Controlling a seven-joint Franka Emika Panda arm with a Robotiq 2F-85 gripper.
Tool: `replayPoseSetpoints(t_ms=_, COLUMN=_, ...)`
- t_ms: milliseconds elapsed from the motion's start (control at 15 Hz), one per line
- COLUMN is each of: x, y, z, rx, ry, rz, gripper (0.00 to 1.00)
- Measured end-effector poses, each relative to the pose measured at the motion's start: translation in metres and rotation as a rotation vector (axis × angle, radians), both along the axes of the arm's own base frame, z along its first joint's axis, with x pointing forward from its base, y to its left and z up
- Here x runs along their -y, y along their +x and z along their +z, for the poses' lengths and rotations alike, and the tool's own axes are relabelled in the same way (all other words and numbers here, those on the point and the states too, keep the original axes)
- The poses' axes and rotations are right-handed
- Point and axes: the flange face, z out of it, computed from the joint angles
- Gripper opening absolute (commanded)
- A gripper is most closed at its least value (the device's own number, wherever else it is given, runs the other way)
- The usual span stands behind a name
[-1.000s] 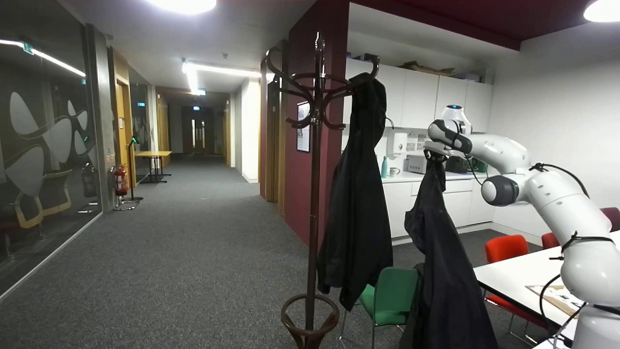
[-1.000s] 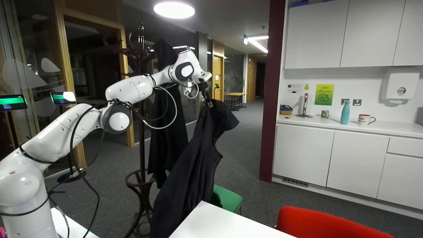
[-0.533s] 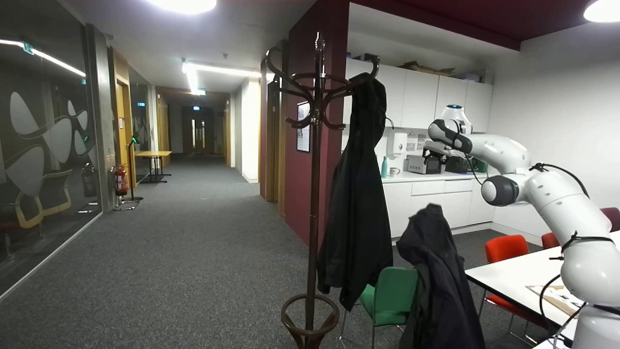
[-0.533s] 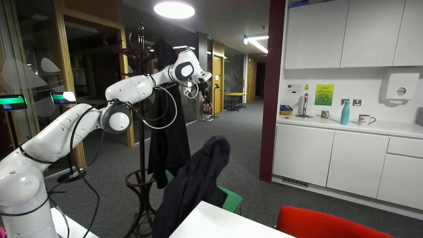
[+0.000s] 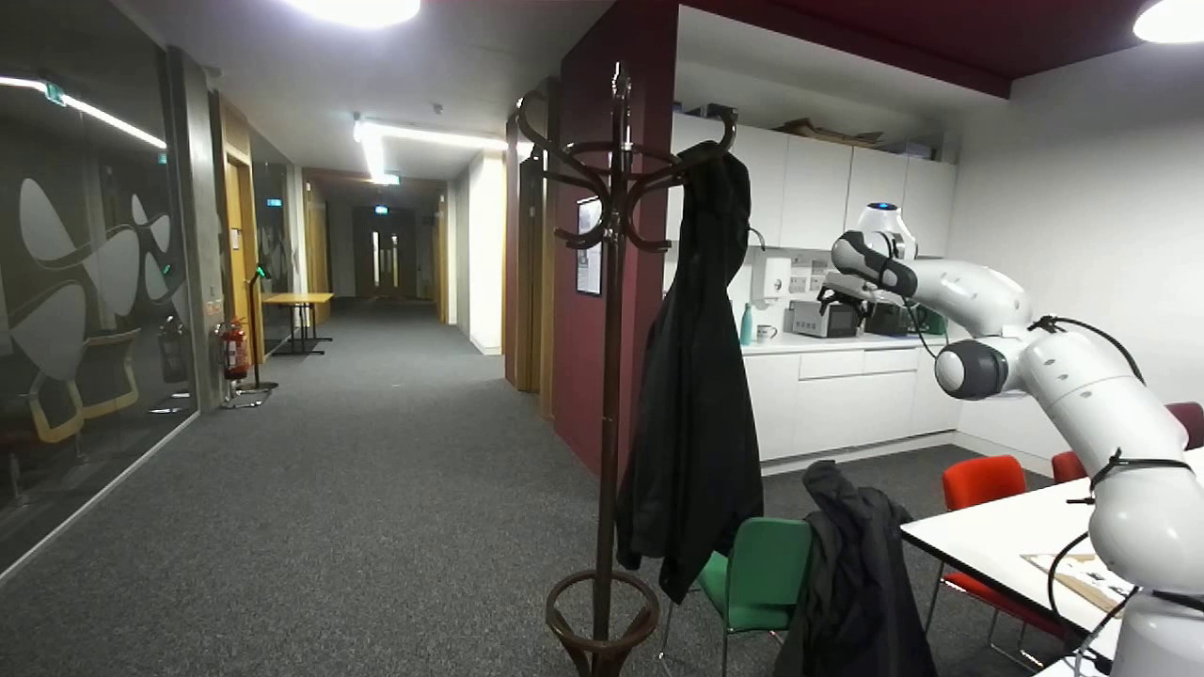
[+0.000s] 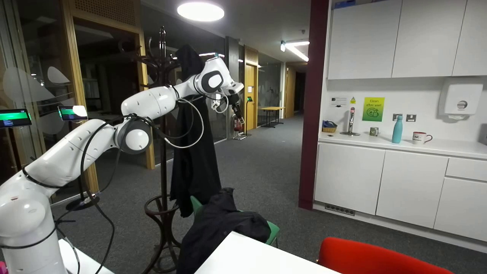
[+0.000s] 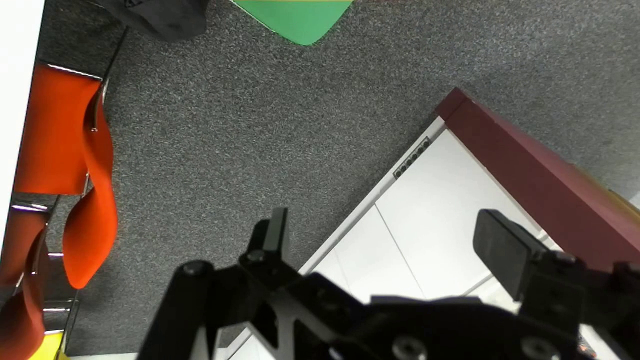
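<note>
My gripper (image 7: 382, 212) stands wide open in the wrist view, its two dark fingers (image 7: 500, 245) far apart with nothing between them. In an exterior view the gripper (image 6: 239, 114) hangs in mid-air, pointing down. Below it a black jacket (image 6: 224, 224) lies crumpled over the green chair (image 6: 274, 230), apart from the fingers; part of it is hidden behind the white table. A corner of that jacket (image 7: 170, 20) shows at the top left of the wrist view. Another dark coat (image 5: 701, 376) hangs from a hook of the brown coat stand (image 5: 609, 376).
A white table (image 5: 978, 531) stands beside the jacket, with a red chair (image 6: 373, 255) near it. White kitchen cabinets (image 6: 350, 179) carry a turquoise bottle (image 6: 397, 130) and a mug (image 6: 420, 137). A dark red wall end (image 6: 312, 114) borders the cabinets.
The gripper has opened and let go of the black jacket. The jacket has dropped from the fingers and slumped down onto the green chair. The arm has stayed in place.
</note>
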Motion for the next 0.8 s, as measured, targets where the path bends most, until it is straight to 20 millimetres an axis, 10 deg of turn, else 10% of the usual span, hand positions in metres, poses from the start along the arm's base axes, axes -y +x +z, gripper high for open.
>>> replayPoseSetpoints(t_ms=400, x=-0.004, y=-0.008, z=0.023, rx=0.03, ry=-0.022, rz=-0.002, gripper=1.0)
replayPoseSetpoints(t_ms=800, x=-0.033, y=-0.051, z=0.12, rx=0.147, ry=-0.068, rz=0.014, gripper=1.0)
